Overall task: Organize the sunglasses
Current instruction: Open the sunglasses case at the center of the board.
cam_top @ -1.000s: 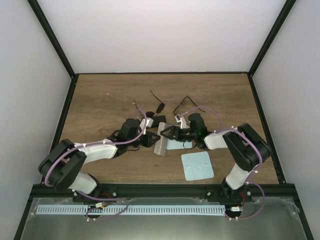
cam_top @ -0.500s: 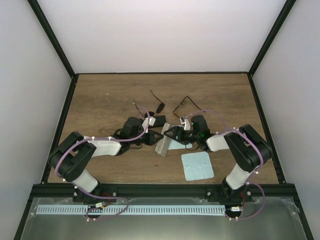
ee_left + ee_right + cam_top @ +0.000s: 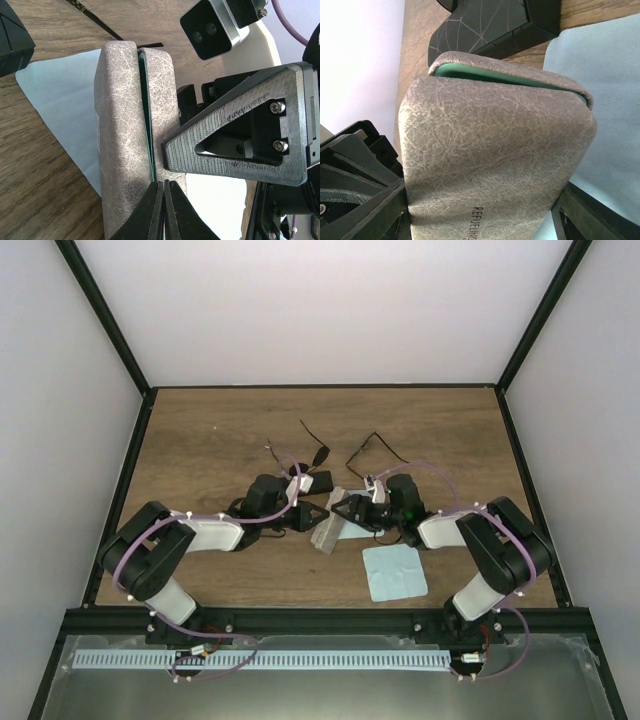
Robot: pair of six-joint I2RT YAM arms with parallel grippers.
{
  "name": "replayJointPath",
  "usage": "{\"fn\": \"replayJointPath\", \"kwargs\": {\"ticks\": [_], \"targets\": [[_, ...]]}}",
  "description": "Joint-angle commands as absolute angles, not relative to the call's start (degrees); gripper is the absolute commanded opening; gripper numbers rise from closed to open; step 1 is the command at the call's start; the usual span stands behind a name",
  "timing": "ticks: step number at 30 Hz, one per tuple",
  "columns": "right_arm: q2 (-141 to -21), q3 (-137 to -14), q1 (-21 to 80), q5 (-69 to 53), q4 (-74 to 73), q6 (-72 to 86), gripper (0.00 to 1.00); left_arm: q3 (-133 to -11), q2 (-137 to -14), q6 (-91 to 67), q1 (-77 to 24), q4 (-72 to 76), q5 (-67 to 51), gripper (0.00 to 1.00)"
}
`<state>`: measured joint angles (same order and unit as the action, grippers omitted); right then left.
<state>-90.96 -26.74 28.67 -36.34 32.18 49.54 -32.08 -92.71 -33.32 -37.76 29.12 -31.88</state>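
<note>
The left fingers [image 3: 177, 220] are pressed together with nothing between them. Their joined tips touch the green-lined seam of a grey leather-textured oblong case [image 3: 125, 125]. The right fingers [image 3: 250, 110] stand wide and are clamped on that same case. In the left wrist view, one black triangular finger bears on the case's side just beside the seam. In the right wrist view the case [image 3: 495, 150] fills the whole gap, with a finger against each flank.

From overhead the case [image 3: 328, 530] shows as a narrow grey bar, angled between the ends of the two arms. It rests over a light blue square cloth [image 3: 60, 110] spread on the brown wooden table [image 3: 200, 440]. A second light blue square cloth [image 3: 393, 572] lies flat nearer the arm bases, to the right of the grey case and apart from it. A black oblong case [image 3: 320, 481] with a thin line pattern lies just behind the grey one.

The sunglasses lie farther back on the table, apart from both sets of fingers. One thin wire pair with round dark lenses [image 3: 321, 453] sits just behind the black case, with one long arm reaching toward the back. The other wire pair [image 3: 361, 447] lies to its right, beyond the right wrist. The left wrist view catches one slender dark arm [image 3: 97, 22] near the grey case's far end, but whether it touches the case cannot be told.
</note>
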Motion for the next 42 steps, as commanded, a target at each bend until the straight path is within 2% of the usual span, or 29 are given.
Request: {"fn": "replayJointPath", "kwargs": {"ticks": [1, 9, 21, 29, 31, 34, 37, 42], "targets": [[-86.5, -28.8, 31.1, -50.1, 43.2, 42.4, 0.01, -28.4, -100.6, -32.7, -36.9, 10.4, -23.1, 0.04], [-86.7, -29.7, 31.2, -54.5, 42.6, 43.0, 0.01, -29.1, -100.5, -32.2, -34.4, 9.7, -23.0, 0.04], [-86.9, -29.1, 31.2, -54.2, 41.5, 42.2, 0.01, -29.5, -102.9, -32.5, -34.2, 10.8, -24.9, 0.04], [-86.9, -31.1, 31.4, -50.9, 34.2, 39.4, 0.02, -29.1, -94.4, -31.7, -34.6, 7.4, -24.2, 0.05], [-86.2, -31.7, 31.7, -49.8, 32.2, 38.2, 0.01, -28.9, -89.3, -31.8, -34.8, 5.5, -23.3, 0.11], [-84.9, -32.1, 31.9, -48.2, 30.6, 37.3, 0.01, -28.4, -78.8, -31.9, -35.1, 2.2, -20.0, 0.29], [-84.5, -32.3, 31.9, -47.3, 29.9, 37.1, 0.01, -28.7, -69.5, -31.0, -35.0, -2.7, -14.1, 0.4], [-86.2, -33.2, 32.0, -48.1, 30.0, 37.2, 0.01, -28.5, -64.0, -30.3, -34.7, -6.0, -11.8, 0.41]]}}
